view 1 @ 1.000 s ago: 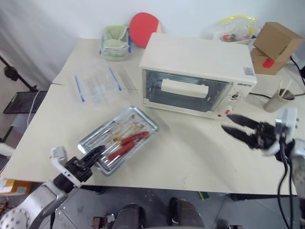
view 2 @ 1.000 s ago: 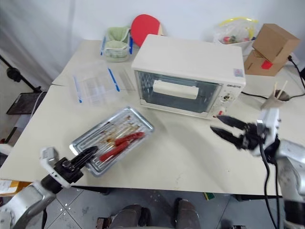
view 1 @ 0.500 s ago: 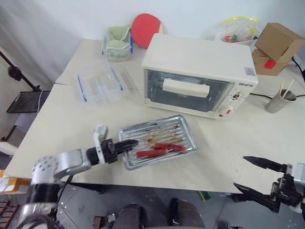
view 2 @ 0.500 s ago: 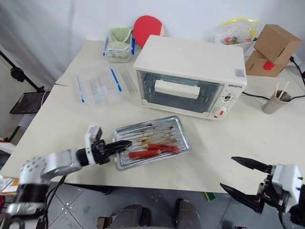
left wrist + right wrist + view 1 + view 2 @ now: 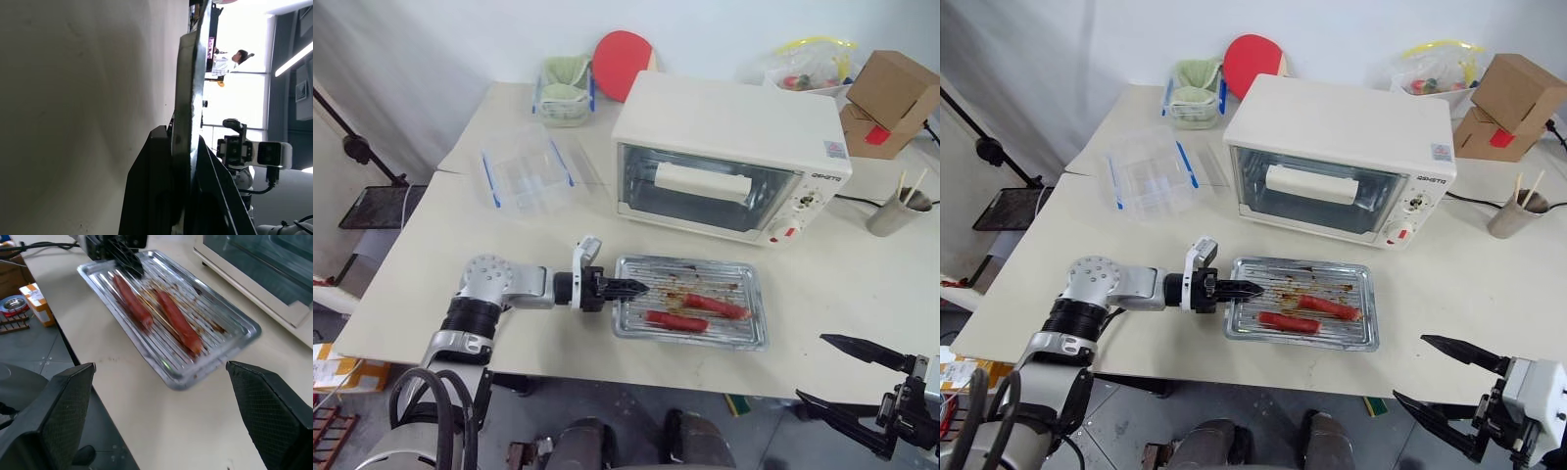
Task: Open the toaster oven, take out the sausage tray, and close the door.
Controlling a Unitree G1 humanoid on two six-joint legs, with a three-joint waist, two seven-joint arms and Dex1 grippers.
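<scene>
The cream-white toaster oven (image 5: 724,127) stands at the back middle of the table, its glass door (image 5: 651,191) upright and shut behind the bar handle (image 5: 698,181). In front of it the silver sausage tray (image 5: 744,338) lies flat on the table with two red sausages (image 5: 717,306). My left gripper (image 5: 631,288) is shut on the tray's left rim; the left wrist view shows that rim (image 5: 188,112) edge-on between its fingers (image 5: 146,196). My right gripper (image 5: 811,367) hangs open over the table's front edge at the right, apart from the tray (image 5: 215,340).
A clear container with blue clips (image 5: 524,176) lies left of the oven. Behind it are a tub with green cloth (image 5: 565,78) and a red paddle (image 5: 625,51). A cardboard box (image 5: 891,93), a plastic bag (image 5: 808,69) and a cup with sticks (image 5: 898,211) stand at the right.
My left gripper has dragged the tray to the right along the table and turned it square in front of the oven. My right gripper has opened wider and pulled back to the table's front edge.
</scene>
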